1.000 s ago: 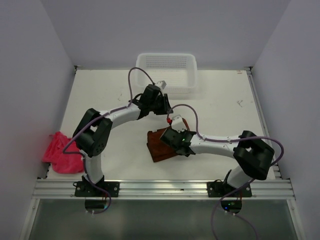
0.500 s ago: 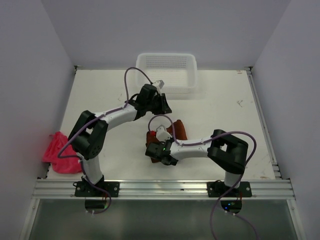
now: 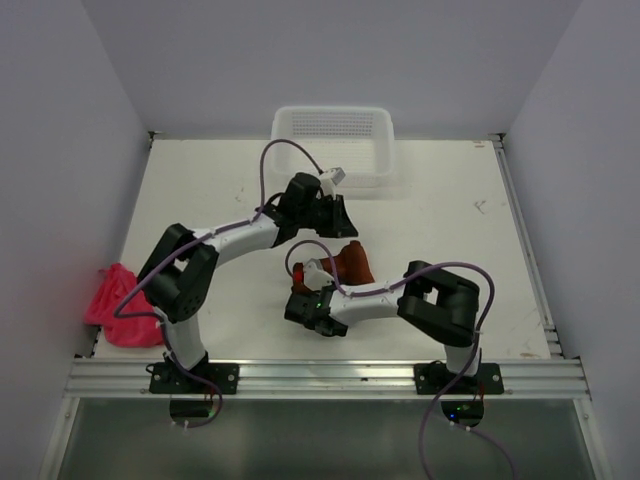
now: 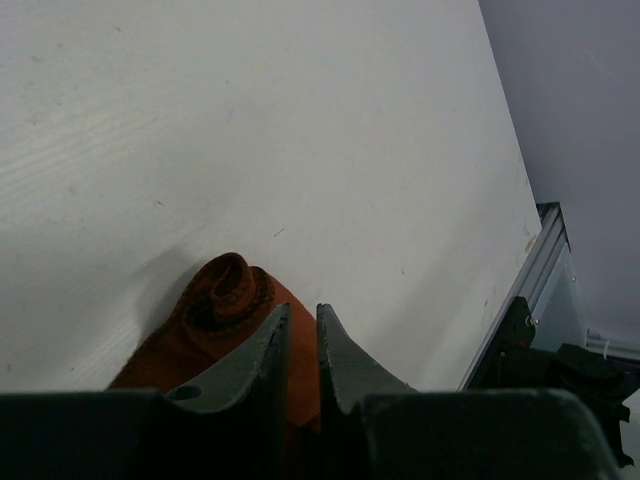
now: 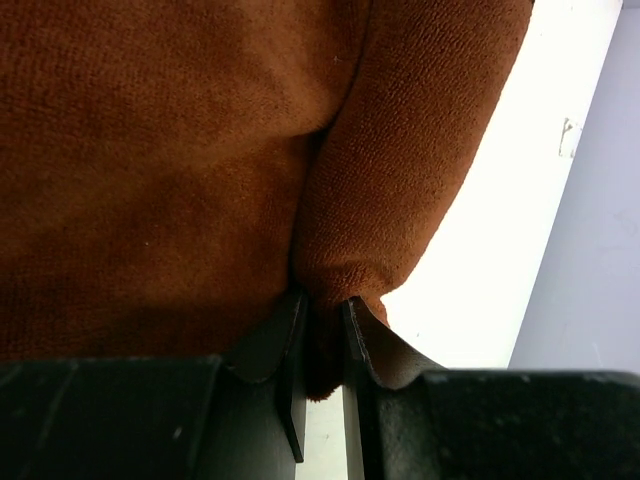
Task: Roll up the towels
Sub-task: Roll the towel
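Rust-brown towel (image 3: 350,262) sits mid-counter (image 3: 450,230), part rolled. Its coiled end shows just beyond the left tool (image 4: 302,312), whose jaws stand nearly together right over the cloth; whether they pinch it I cannot tell. The right tool (image 5: 322,305) is clenched on a fold at the roll's near end, with flat cloth spreading beside it. The roll's long axis seems to run far-to-near, from one tool to the other — one arm at each end, so the coming turn likely depends on both keeping to that line. The pink towel (image 3: 120,305) lies crumpled at the counter's left edge, well apart, nearer the left arm, not yet rolled.
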### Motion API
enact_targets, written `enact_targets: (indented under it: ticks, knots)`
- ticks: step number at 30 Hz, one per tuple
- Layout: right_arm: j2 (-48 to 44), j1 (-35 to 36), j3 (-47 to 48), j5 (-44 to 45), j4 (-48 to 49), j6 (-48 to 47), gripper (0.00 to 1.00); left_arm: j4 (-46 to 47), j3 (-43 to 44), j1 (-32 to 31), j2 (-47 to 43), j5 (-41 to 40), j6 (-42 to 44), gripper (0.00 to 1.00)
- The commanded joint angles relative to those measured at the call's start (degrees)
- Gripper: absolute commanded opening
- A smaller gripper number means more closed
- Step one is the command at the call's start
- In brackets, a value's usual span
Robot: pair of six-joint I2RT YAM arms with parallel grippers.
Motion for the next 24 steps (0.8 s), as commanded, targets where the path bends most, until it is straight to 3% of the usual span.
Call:
enact_targets:
  ticks: [1,11,19,24]
  knots:
    - [1.8,0.3,2.1,-2.2,0.8,0.4,0.00,4.7,-0.4,-1.5,-2.2,5.1,1.8,0.19]
    - [4.7,0.3,3.7,-2.4,-0.5,1.1,0.00,8.6,-3.2,-3.3,1.6,12.8,1.0,0.18]
    - [4.0,0.3,3.3,-2.5,0.2,1.2,0.00,9.2,-7.6,-3.7,6.9,10.7,1.2,0.17]
    - [2.0,0.3,1.9,-1.8,1.4,1.1,0.00,3.2,-5.7,-4.2,11.5,4.9,2.5,0.14]
